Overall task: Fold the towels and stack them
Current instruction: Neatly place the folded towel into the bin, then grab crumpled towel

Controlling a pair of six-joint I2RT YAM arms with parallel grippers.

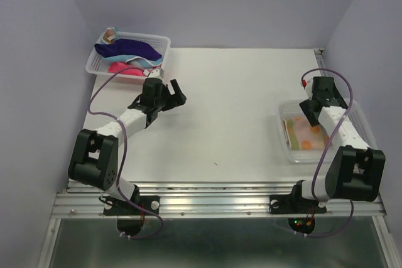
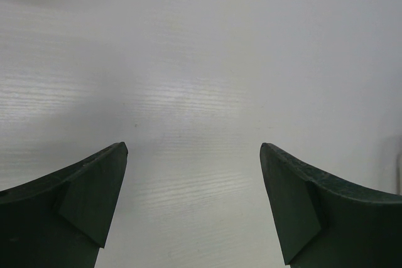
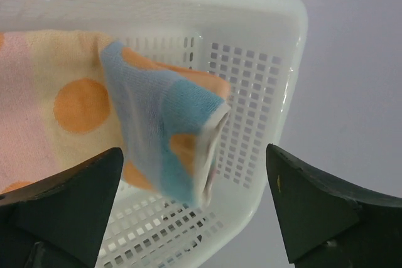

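Towels lie in two places: a dark navy-purple cloth [image 1: 129,48] is heaped over a bright pink one [image 1: 120,67] and a strip of light blue [image 1: 152,61] in the white mesh basket [image 1: 164,41] at the far left corner. An orange-yellow pastel patterned towel [image 3: 75,105] lies in the second white mesh basket [image 3: 251,92] on the right. None is spread on the white surface [image 1: 239,105], and a folded one has just been let go in the right basket. A loose blue-and-orange corner of the patterned towel stands up close to the basket's perforated wall. The right tool [image 3: 195,155] hangs over it with its fingers wide apart, gripping nothing. A pinch here may catch only that corner's top layer, so the cloth would trail open as it lifts. A finger might also hook the mesh and drag the light basket along. The left tool [image 1: 173,92] is likewise spread and empty, low over bare surface, close beside the far basket. In that heap the cloths overlap, so pulling one could bring its neighbours out over the rim. The basket walls stand between the left tool and its cloth. The middle of the surface between the two arms has room for folding.
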